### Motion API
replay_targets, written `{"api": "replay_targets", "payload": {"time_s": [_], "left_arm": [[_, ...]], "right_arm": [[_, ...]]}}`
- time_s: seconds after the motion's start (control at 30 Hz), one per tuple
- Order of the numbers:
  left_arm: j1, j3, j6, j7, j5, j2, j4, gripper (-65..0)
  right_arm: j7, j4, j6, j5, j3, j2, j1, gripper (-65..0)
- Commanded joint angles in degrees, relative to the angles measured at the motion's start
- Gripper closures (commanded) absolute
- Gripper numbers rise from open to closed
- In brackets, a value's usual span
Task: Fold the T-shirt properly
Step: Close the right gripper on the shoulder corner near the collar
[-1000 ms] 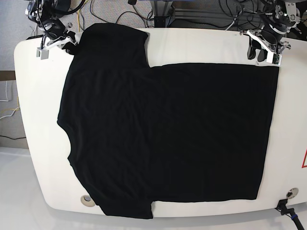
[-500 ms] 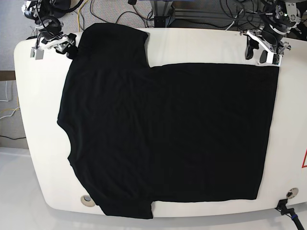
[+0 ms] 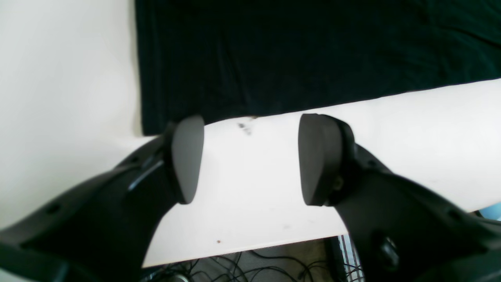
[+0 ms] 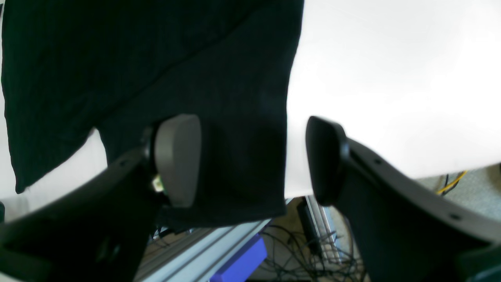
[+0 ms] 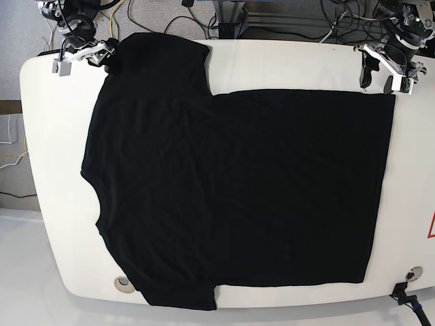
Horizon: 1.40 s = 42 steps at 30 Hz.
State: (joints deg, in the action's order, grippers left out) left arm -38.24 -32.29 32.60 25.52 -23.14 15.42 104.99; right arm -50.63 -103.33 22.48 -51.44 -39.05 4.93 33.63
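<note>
Across the white tabletop (image 5: 47,136) the T-shirt (image 5: 238,183) lies spread flat and unfolded, both sleeves out, so by my reading no fold is made yet and all folding remains. Beside the shirt's far hem corner, the left end effector (image 5: 384,73) hangs released, lifted slightly away since earlier. At the far sleeve, the right end effector (image 5: 85,56) gapes empty, likewise retreated.

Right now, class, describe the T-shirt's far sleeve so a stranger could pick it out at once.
Start with the white table: the black T-shirt covers most of it. At the far edge, by the right gripper, the far sleeve juts past the straight body edge. Its twin, the near sleeve, lies at the near edge.
</note>
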Motion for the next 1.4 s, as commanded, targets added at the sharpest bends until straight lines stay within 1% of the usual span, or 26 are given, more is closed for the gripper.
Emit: {"api": "replay_targets", "payload": {"time_s": [0.0, 0.23, 0.43, 0.53, 0.67, 0.97, 1.13, 1.37], "left_arm": [[-0.31, -0.81, 0.15, -1.30, -0.82, 0.71, 0.90, -36.3], [-0.31, -1.07, 0.15, -1.30, -0.82, 0.54, 0.90, -36.3], [-0.31, -1.07, 0.15, -1.30, -0.82, 0.54, 0.90, -36.3], [-0.31, -1.07, 0.15, -1.30, -0.82, 0.54, 0.90, -36.3], [-0.31, -1.07, 0.15, -1.30, -0.82, 0.54, 0.90, -36.3], [-0.31, -1.07, 0.15, -1.30, -0.73, 0.71, 0.90, -36.3], [-0.22, -1.07, 0.15, -1.30, -0.64, 0.71, 0.90, -36.3], [-0.22, -1.07, 0.15, -1.30, -0.56, 0.71, 0.90, -36.3]], "right_arm": [[0.74, -0.72, 0.42, -1.09, -0.29, -0.14, 0.97, -40.6], [0.57, 2.63, 0.51, -1.09, 0.06, -0.75, 2.46, -40.6], [0.39, 2.36, 0.33, -1.09, 6.56, -0.84, 3.87, -40.6], [0.39, 2.36, 0.33, -1.09, 8.67, -0.93, 4.04, -40.6], [0.39, 2.36, 0.33, -1.09, 8.94, -0.93, 4.04, -40.6], [0.39, -0.10, 0.51, -1.18, 8.94, -0.93, 8.26, -40.6], [0.39, -0.01, 0.51, -1.18, 9.03, -0.84, 8.26, -40.6], [0.39, -0.01, 0.51, -1.18, 11.14, -0.84, 7.82, -40.6]]}}
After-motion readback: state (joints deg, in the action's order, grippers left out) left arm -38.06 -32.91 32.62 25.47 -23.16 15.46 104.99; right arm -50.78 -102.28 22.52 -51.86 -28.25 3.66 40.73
